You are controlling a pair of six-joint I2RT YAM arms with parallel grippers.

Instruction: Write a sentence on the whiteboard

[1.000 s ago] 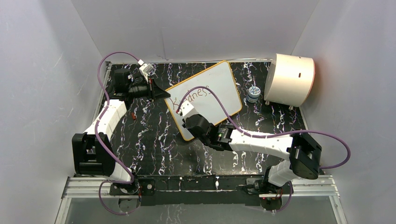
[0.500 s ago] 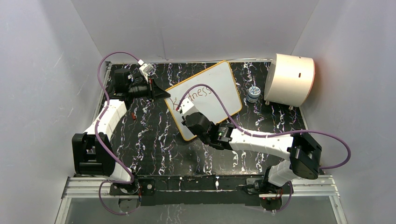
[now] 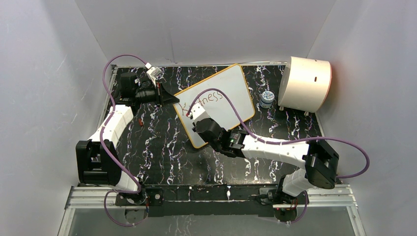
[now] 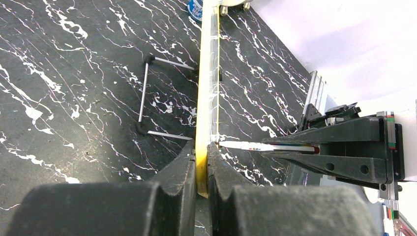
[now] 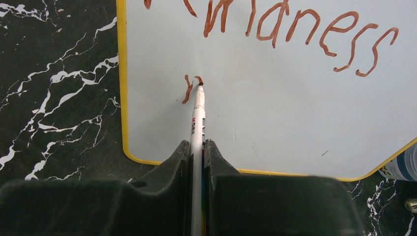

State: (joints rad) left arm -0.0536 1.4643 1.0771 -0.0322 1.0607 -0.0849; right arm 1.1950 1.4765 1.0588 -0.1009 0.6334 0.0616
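Note:
The whiteboard [image 3: 231, 88] leans tilted at the back of the black marbled mat, white with a yellow rim. My left gripper [image 3: 173, 100] is shut on its left rim, which shows edge-on between the fingers [image 4: 200, 150]. My right gripper [image 5: 197, 143] is shut on a thin white marker [image 5: 198, 115], whose tip touches the board's lower left. The sentence [image 5: 295, 24] reads "Kindness" in dark red. Below it are two short fresh strokes [image 5: 189, 88] at the marker tip. From above, the right gripper [image 3: 199, 123] covers that spot.
A cream half-cylinder drum [image 3: 305, 83] stands at the back right, with a small blue-and-white jar [image 3: 267, 98] between it and the board. A wire stand [image 4: 147, 93] props the board from behind. A small red bit [image 3: 140, 121] lies on the mat by the left arm. Grey walls close in on three sides.
My right gripper has shifted slightly right and up along the board's lower part with the marker. The left arm and the board have not moved.

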